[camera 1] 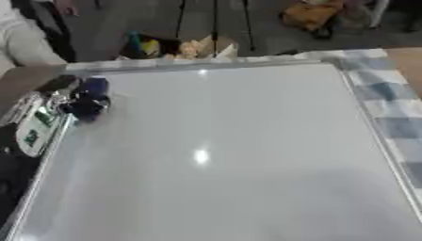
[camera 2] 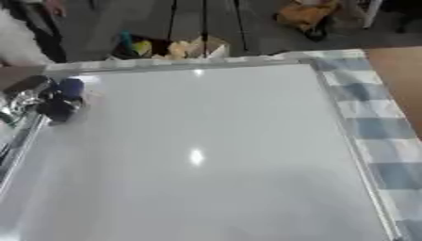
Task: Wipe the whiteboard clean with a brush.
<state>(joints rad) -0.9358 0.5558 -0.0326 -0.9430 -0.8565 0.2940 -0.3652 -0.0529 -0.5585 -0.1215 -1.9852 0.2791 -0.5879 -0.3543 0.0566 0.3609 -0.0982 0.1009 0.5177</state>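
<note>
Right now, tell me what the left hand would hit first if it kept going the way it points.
Probably the whiteboard's surface, just ahead of it: the left hand, by a blue brush, points ahead and down over the far left corner; depth unclear.

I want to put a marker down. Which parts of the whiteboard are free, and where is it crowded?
The whiteboard is bare across its middle, its right side up to the checked cloth, and its near part. Only the far left corner is crowded: the left hand is there with a dark blue thing.
</note>
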